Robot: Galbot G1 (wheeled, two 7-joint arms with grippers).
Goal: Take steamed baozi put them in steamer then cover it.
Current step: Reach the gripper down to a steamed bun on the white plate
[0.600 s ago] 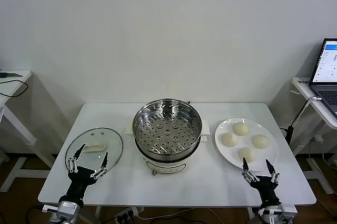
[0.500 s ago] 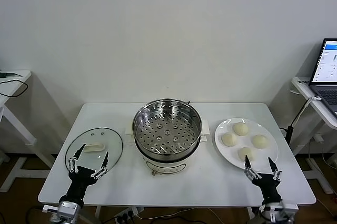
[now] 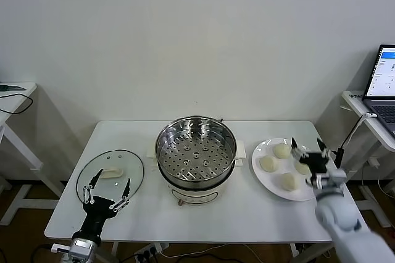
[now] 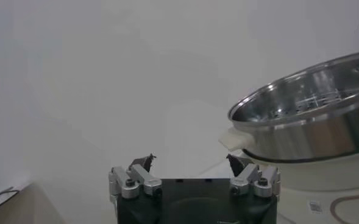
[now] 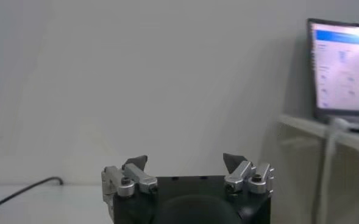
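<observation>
Reaching with fingers spread and empty, the right gripper (image 3: 307, 150) hangs above the steamed baozi (image 3: 282, 151) on the plate (image 3: 260, 176); lower squarely over one bun, closing gently, while the left gripper (image 3: 107, 191) waits spread beside the cover (image 3: 92, 170).

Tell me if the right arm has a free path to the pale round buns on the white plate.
Probably yes: the right gripper hangs open right above the pale round buns on the white plate, nothing between them.

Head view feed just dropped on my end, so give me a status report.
Right end effector open, above round white plate of four pale baozi. Left end effector open, near clear glass lid. Shiny steel steamer uncovered, nothing blocking.
</observation>
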